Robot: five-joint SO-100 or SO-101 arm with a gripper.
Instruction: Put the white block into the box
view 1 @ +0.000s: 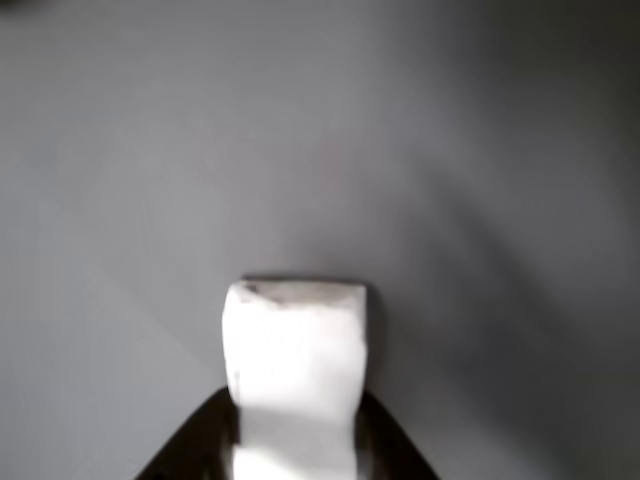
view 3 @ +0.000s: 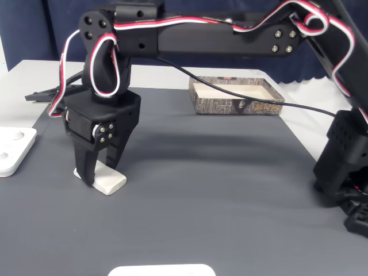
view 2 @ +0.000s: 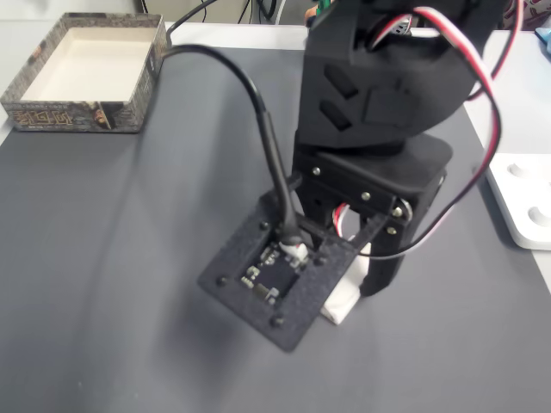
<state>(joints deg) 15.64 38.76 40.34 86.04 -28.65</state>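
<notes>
Closest to our lens, our black two-finger gripper [view 3: 99, 174] straddled the bright-white rectangular block [view 3: 109, 181] on the grey mat, grip unconfirmed; a loose pinch risked dropping it before the distant patterned, beige-lined box [view 3: 236, 96].

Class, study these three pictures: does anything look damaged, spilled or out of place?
Nothing much. The block lies flat on the mat between the gripper fingers; its far edge bears a small dark smudge. The box sits upright and empty.

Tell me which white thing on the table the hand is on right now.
The white block, lying flat on the grey mat between the fingers of the hand. The flat white device sits off at the mat's edge, and another white piece lies at the front edge.
</notes>
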